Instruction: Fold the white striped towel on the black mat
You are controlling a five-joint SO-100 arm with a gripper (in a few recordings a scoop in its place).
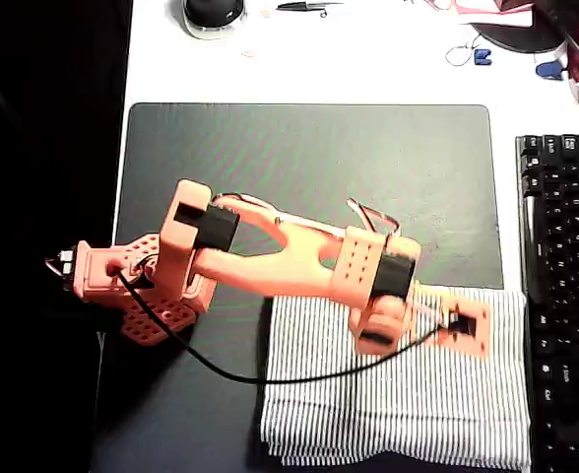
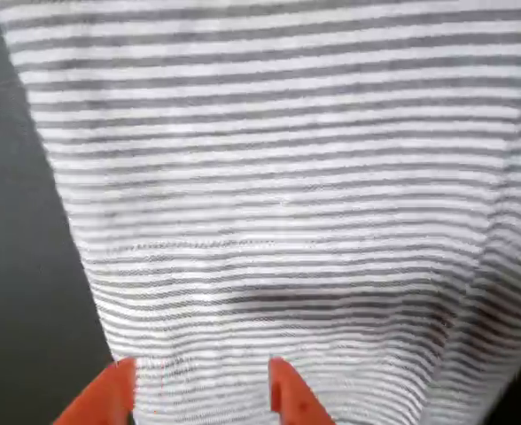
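Hovering parted and empty over the white striped towel (image 1: 398, 389), the gripper (image 2: 203, 390) seems to be lining up its first grasp; next, pinching a towel edge.

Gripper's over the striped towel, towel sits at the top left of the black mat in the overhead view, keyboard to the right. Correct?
Not quite. In the overhead view the white striped towel lies at the bottom right of the black mat, not the top left. The rest holds: the gripper is over the towel, and the keyboard is to the right.

towel (image 1: 408, 404) lies on mat's (image 1: 309, 168) lower right, keyboard (image 1: 563, 286) right of both.
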